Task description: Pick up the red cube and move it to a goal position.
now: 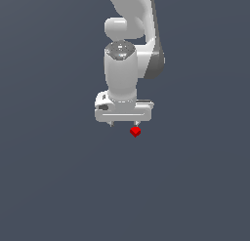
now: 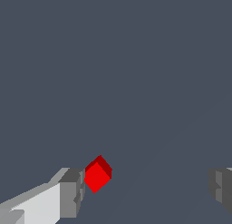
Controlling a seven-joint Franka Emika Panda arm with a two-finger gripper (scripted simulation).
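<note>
Gripper (image 1: 124, 123) is spread wide, nothing between the fingers. Wrist view shows one finger (image 2: 71, 193) and the other finger (image 2: 221, 187) well apart, with bare floor filling most of the gap. Arm (image 1: 132, 20) comes down from the top of the exterior view, with the hand pointing straight down.

Red cube (image 1: 135, 131) is not held. In the exterior view it sits just below the hand, under the fingertip on the exterior view's right, off-centre from the gripper's midline. In the wrist view the red cube (image 2: 97, 174) is just beside the inner face of the first finger, turned so a corner points toward the camera. Can't tell whether cube and finger actually touch. Cube looks tiny against the hand. Dark grey floor (image 1: 58, 186) is plain all around.
</note>
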